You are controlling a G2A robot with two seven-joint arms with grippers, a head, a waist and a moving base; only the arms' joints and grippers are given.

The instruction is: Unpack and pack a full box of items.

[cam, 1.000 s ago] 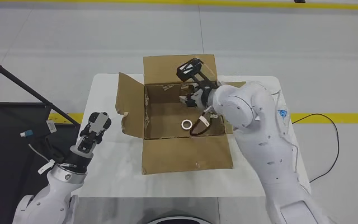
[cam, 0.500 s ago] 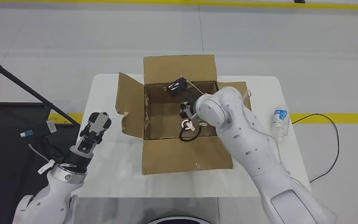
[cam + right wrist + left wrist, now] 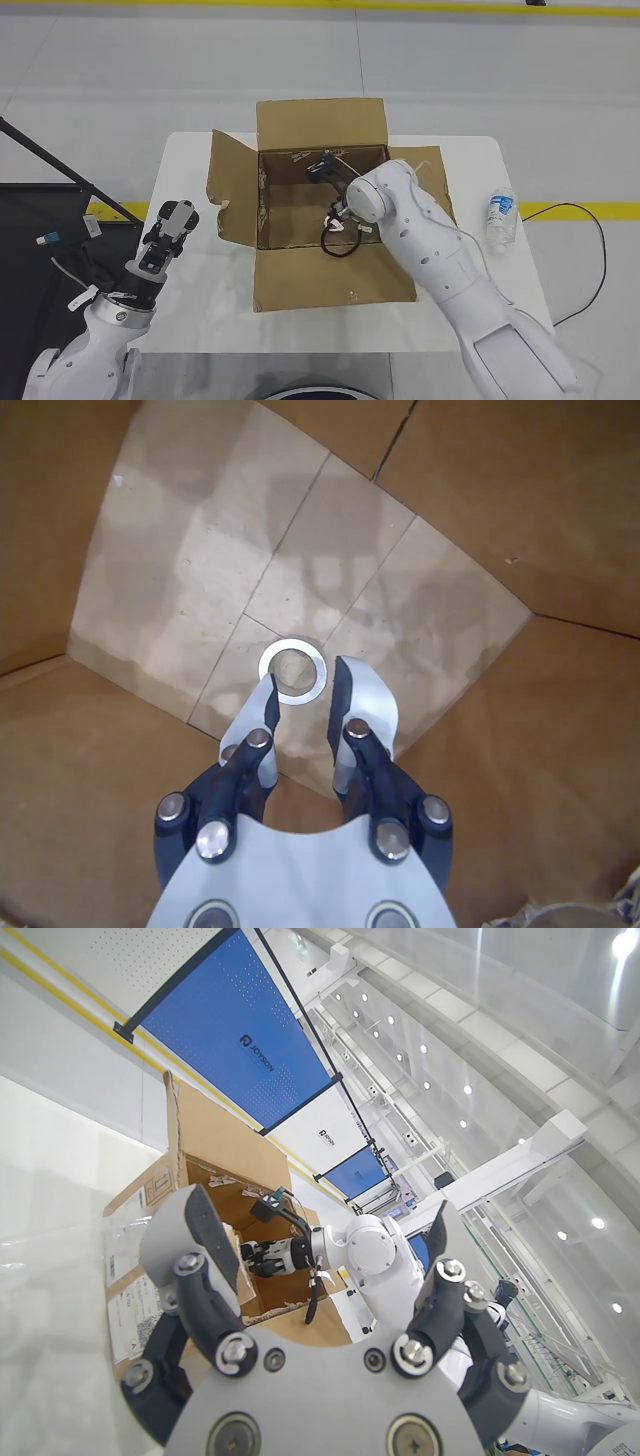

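Observation:
An open cardboard box (image 3: 300, 205) stands mid-table with its flaps spread. My right arm reaches down into it. On the box floor (image 3: 175, 565) lies a single white ring (image 3: 293, 671), like a small tape roll. My right gripper (image 3: 305, 674) is open just above the ring, one finger on each side of its near rim and nothing held. My left gripper (image 3: 172, 225) hangs over the table's left part, open and empty, apart from the box. From the left wrist, the open left gripper (image 3: 320, 1208) frames the box (image 3: 225, 1178) and the right arm (image 3: 370, 1248).
A clear water bottle (image 3: 497, 215) lies on the white table (image 3: 190, 300) to the right of the box. A black frame (image 3: 50, 165) and a dark surface stand beside the table's left edge. The box's front flap (image 3: 335, 275) lies flat toward me.
My right arm has swung down into the box and lowered its open gripper over the white ring, which the arm now covers in the top view. The left arm has stayed still.

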